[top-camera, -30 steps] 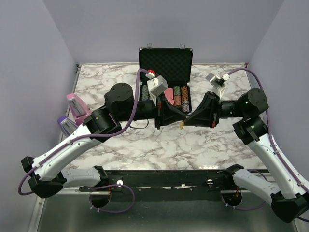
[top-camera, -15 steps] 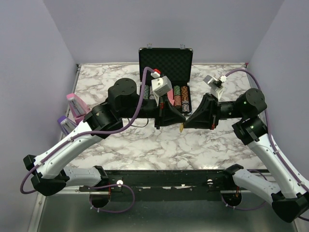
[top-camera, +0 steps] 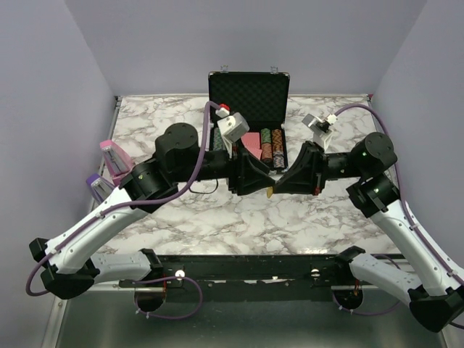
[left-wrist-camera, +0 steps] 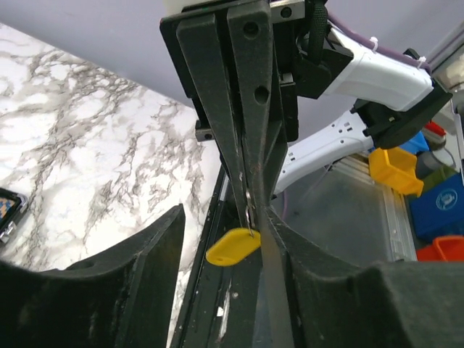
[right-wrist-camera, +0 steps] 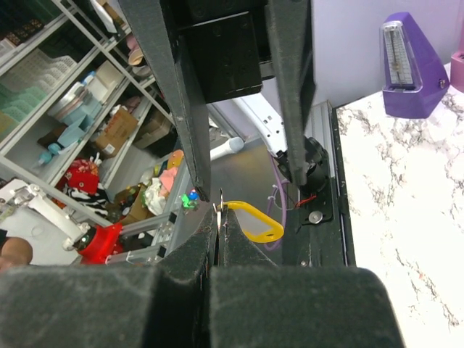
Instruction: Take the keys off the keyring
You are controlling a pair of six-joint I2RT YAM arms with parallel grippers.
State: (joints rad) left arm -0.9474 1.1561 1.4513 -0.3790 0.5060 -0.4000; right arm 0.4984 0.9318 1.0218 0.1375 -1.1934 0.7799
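Note:
Both grippers meet nose to nose above the marble table's middle. My right gripper [top-camera: 280, 181] [right-wrist-camera: 220, 216] is shut on the top of the yellow keyring [top-camera: 270, 191] [right-wrist-camera: 257, 222]. A thin silver strip [right-wrist-camera: 220, 201], seemingly a key seen edge-on, is pinched between its pads. In the left wrist view the yellow tag [left-wrist-camera: 233, 246] dangles below the right arm's shut fingers [left-wrist-camera: 243, 123]. My left gripper [top-camera: 259, 181] [left-wrist-camera: 226, 217] is open, one finger on each side of the tag, touching nothing. No other keys show.
An open black case [top-camera: 249, 90] with rows of chips [top-camera: 267, 145] stands just behind the grippers. A pink metronome [top-camera: 114, 158] and a purple metronome [top-camera: 100, 185] [right-wrist-camera: 410, 67] stand at the table's left edge. The metal frame rail [top-camera: 246, 264] runs along the near edge.
The left gripper was shut at the keyring and has now opened and let go. The left arm has shifted slightly. The right gripper stays shut with the keyring hanging from it.

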